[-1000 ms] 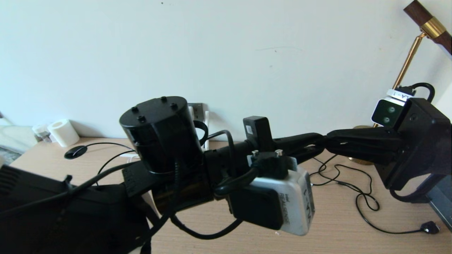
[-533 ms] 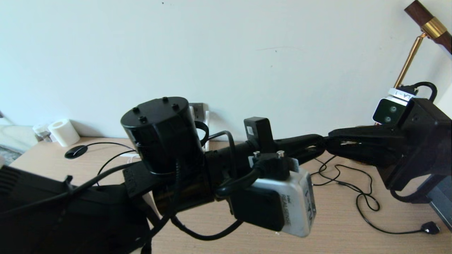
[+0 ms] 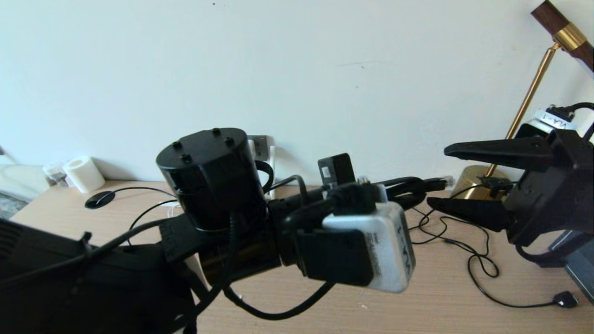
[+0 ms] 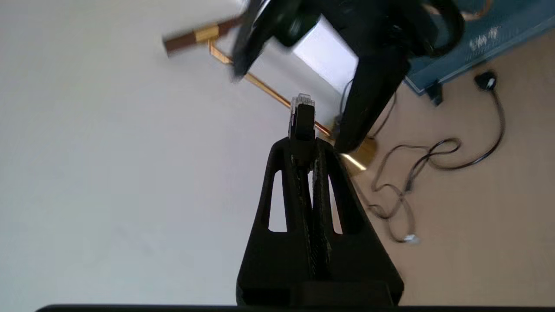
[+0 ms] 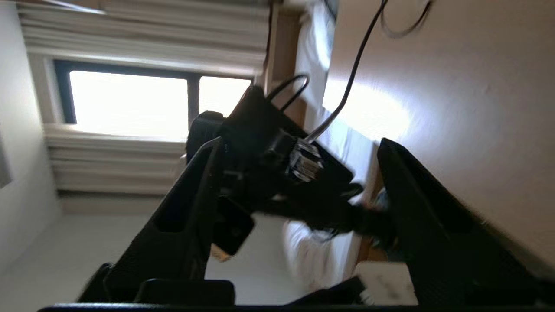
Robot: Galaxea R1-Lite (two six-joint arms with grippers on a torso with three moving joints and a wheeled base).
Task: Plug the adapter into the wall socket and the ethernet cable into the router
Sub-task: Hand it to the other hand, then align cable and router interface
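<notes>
My left gripper (image 4: 303, 145) is shut on the black boot of the ethernet cable (image 4: 302, 113), and the clear plug tip sticks out past the fingertips. In the head view the left arm reaches across the middle, with that plug tip (image 3: 444, 180) pointing right. My right gripper (image 3: 437, 176) stands open facing it, one finger above the tip and one below, not touching. The right wrist view shows the clear plug (image 5: 305, 162) between the spread right fingers (image 5: 208, 173). The grey wall socket (image 3: 261, 144) peeks out behind the left arm. The adapter and the router are partly hidden.
A brass lamp base (image 3: 478, 178) stands on the wooden desk behind the right gripper. Thin black cords (image 3: 468, 253) loop on the desk, ending in a small plug (image 3: 565, 299). A paper roll (image 3: 83, 174) and a black disc (image 3: 99, 199) sit at the far left.
My right gripper was shut at the tip of the left gripper; it has opened wide and drawn back to the right, baring the plug tip. The left wrist has rolled a little.
</notes>
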